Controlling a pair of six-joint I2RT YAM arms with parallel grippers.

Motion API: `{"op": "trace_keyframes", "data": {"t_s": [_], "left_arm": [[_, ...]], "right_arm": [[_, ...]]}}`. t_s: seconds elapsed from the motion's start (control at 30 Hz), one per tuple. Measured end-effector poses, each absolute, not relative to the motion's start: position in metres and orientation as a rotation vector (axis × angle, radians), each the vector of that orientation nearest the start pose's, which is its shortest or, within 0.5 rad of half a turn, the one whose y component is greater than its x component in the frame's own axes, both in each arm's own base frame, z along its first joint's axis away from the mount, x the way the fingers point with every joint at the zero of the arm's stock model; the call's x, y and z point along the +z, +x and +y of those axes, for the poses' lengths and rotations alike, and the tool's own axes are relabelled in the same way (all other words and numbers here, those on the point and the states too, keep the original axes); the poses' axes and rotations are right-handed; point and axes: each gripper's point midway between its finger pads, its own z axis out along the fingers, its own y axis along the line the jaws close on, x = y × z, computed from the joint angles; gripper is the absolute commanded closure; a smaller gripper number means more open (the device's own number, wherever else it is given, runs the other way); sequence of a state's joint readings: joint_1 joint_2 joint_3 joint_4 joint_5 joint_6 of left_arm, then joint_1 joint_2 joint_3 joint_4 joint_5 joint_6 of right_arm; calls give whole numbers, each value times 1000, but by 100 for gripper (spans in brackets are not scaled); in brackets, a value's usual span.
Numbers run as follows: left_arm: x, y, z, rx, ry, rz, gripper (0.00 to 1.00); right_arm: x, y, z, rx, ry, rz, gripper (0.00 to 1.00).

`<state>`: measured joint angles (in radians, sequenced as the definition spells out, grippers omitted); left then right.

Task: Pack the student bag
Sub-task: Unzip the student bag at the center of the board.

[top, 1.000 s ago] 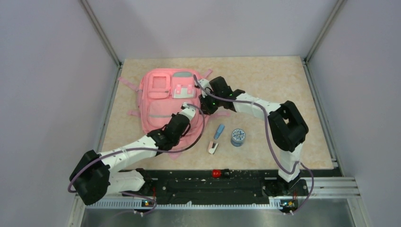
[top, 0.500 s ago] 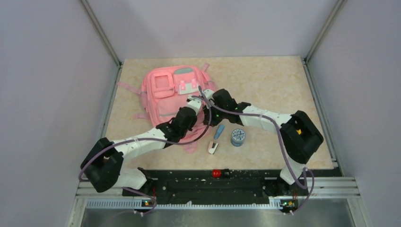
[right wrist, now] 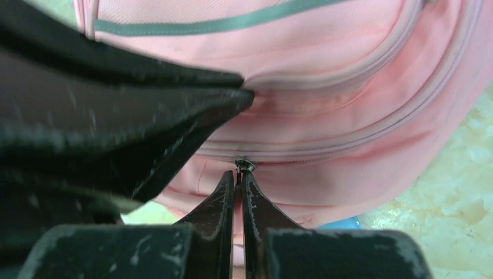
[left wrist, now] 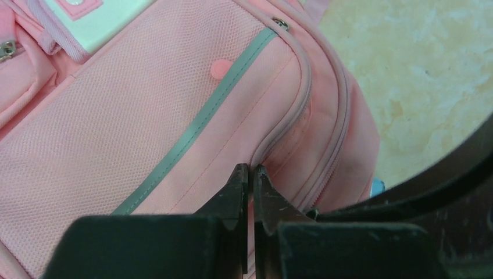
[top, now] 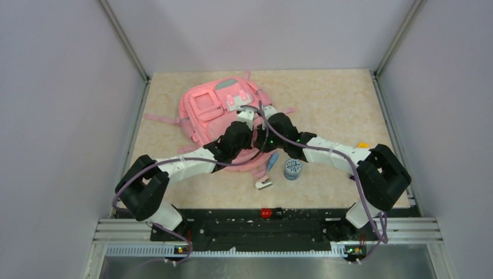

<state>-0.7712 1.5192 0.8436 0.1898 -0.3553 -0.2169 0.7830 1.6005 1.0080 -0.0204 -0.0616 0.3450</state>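
Left wrist: left gripper point(left wrist: 251, 174) has its jaws fully together, tips nipped onto a piped zip seam of the student bag point(left wrist: 145, 128). The piping puckers toward the tips. The bag fills everything ahead and left of the fingers: woven pink front panel, grey-green stripe running diagonally, white patch far up-left. Bare table point(left wrist: 418, 75) shows ahead-right of the hand. The dark, blurred bulk low on the right is the other arm.

Right wrist: right gripper point(right wrist: 238, 177) is pinched tight too, tips clamped on a small metal zip pull point(right wrist: 245, 165) on a lower zip line of the bag. The left gripper's black finger comes in from the left, above this hand's tips, with its point on the next zip seam up. Pink fabric is everywhere ahead. The table shows mostly right and lower-right of the fingers.

Top external: both arms reach in and converge, with the grippers almost side by side on the bag's near-right edge. The bag lies front pockets up, mostly beyond and left of the two hands, with a strap trailing off its left side. Back behind the right gripper, toward the bases, a blue stick point(top: 271, 161), a round tin point(top: 292, 169) and a small white item point(top: 263, 185) sit on the table, apart from each other. I can't tell what the white item is.
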Motion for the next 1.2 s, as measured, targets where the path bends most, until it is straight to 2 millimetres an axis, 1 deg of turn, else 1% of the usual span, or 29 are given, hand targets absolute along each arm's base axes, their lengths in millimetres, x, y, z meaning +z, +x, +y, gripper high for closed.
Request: {"op": "trace_keyframes", "data": {"t_s": [0.03, 0.07, 0.1, 0.13, 0.2, 0.27, 0.33, 0.4, 0.47, 0.53, 0.63, 0.77, 0.87, 0.93, 1.0, 1.03, 1.07, 1.13, 1.2], "left_arm": [[123, 347, -261, -269, 327, 2002, 99], [125, 349, -261, -279, 320, 1995, 95], [128, 351, -261, -289, 317, 1990, 88], [130, 352, -261, -296, 319, 1984, 78], [137, 351, -260, -304, 345, 1968, 54], [150, 350, -260, -315, 379, 1934, 43], [169, 347, -259, -327, 408, 1889, 39], [185, 342, -254, -329, 427, 1855, 37], [196, 335, -246, -315, 442, 1834, 36], [196, 328, -236, -287, 457, 1839, 34], [183, 318, -222, -240, 487, 1887, 32], [158, 307, -205, -182, 520, 1971, 31], [142, 303, -192, -146, 521, 2024, 31], [135, 302, -186, -130, 519, 2047, 32], [132, 304, -183, -124, 514, 2056, 35], [130, 305, -184, -127, 516, 2057, 40], [128, 306, -185, -129, 520, 2059, 48], [122, 309, -189, -143, 534, 2065, 68], [116, 311, -195, -161, 559, 2071, 82]], "right_arm": [[115, 297, 331, 685, -533, 2208, 100], [115, 295, 331, 679, -545, 2203, 100], [115, 294, 331, 675, -552, 2196, 100], [115, 293, 333, 674, -559, 2190, 100], [116, 292, 334, 677, -561, 2184, 100], [117, 291, 334, 685, -561, 2178, 100], [115, 289, 333, 692, -565, 2181, 100], [114, 288, 333, 698, -566, 2183, 100], [113, 286, 333, 707, -563, 2188, 100], [113, 285, 333, 714, -564, 2189, 100], [112, 284, 331, 721, -563, 2192, 100], [112, 283, 331, 730, -564, 2193, 100], [113, 284, 330, 734, -564, 2192, 100], [114, 284, 330, 736, -563, 2190, 100], [114, 284, 330, 736, -564, 2190, 100], [114, 284, 330, 736, -564, 2190, 100], [114, 284, 330, 736, -564, 2190, 100], [114, 284, 330, 737, -563, 2189, 100], [114, 284, 330, 741, -558, 2187, 100]]}}
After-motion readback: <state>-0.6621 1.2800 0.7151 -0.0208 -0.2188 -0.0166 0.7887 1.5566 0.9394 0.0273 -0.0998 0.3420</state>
